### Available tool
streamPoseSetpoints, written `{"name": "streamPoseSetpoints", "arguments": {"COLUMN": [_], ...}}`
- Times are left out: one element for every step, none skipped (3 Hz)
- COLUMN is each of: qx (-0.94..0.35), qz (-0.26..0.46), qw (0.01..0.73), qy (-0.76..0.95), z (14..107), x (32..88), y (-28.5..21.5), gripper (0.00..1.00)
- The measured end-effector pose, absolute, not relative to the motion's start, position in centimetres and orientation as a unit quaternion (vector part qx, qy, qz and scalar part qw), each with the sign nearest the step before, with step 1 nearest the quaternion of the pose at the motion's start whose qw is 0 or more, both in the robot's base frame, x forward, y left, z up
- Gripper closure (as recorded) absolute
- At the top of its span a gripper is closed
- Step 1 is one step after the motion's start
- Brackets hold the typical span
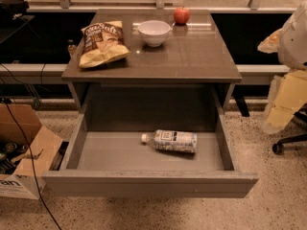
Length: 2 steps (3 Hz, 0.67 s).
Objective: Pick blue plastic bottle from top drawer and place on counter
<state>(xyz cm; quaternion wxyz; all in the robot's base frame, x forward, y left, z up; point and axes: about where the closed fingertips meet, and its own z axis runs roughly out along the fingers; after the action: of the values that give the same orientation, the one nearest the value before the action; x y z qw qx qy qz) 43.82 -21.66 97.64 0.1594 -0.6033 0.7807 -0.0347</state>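
Note:
The blue plastic bottle [170, 141] lies on its side on the floor of the open top drawer [148, 182], right of the middle, with its white cap pointing left. The drawer is pulled fully out toward me, and its flat grey front panel runs across the bottom of the view. The glossy grey-brown counter [192, 56] lies above and behind the drawer. My gripper is in view at the right edge, open. The white rounded shape [293, 38] at the right edge is its body.
On the counter are a chip bag [101, 44] at the left, a white bowl [154, 32] at the back middle and a red apple [181, 15] at the back right. A cardboard box [21, 150] stands on the floor at the left. My gripper's pale yellow fingers [285, 102] and a chair base [288, 143] are at the right.

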Motion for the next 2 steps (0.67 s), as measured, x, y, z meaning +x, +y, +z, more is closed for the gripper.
{"name": "streamPoseSetpoints", "arguments": {"qx": [-0.603, -0.599], "qz": [-0.033, -0.023], "qw": [0.162, 0.174], "qy": [0.781, 0.782], "z": [97.5, 96.6], "x": [43.9, 44.1], "y": [-21.4, -20.0], "gripper": [0.00, 0.00]}}
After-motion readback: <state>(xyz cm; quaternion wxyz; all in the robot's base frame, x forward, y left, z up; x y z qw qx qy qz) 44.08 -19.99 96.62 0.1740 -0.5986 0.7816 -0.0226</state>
